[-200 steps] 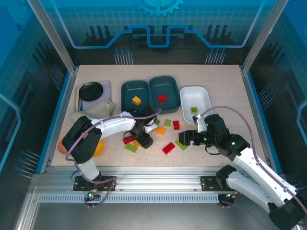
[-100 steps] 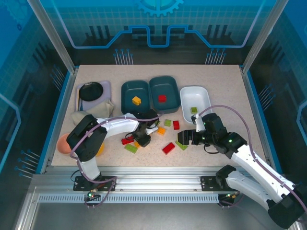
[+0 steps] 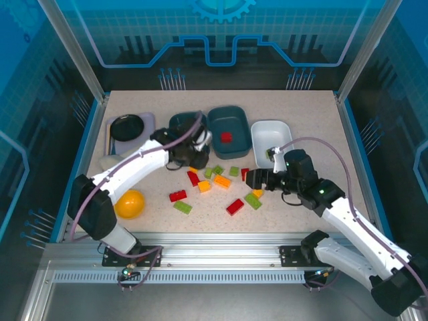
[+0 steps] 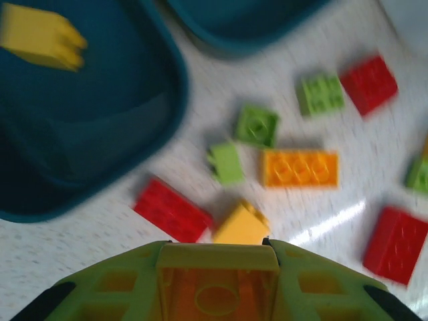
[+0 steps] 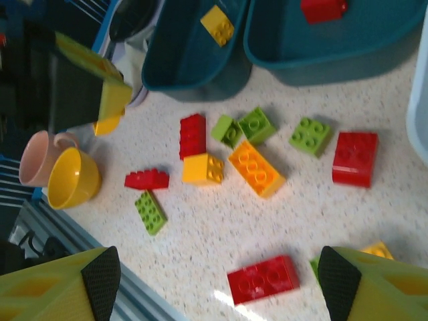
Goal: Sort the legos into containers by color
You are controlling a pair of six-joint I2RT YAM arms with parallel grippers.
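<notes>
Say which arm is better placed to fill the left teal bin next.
Left. The left gripper holds an orange-yellow brick beside the left teal bin, where a yellow brick lies. The right gripper is open over loose bricks nearer the white bin.

Bright, even overhead light covers the speckled table [image 3: 307, 110]. The left wrist view is motion-blurred, its legos [image 4: 299, 168] smeared, with one white glare streak; the right wrist view is sharper.
</notes>
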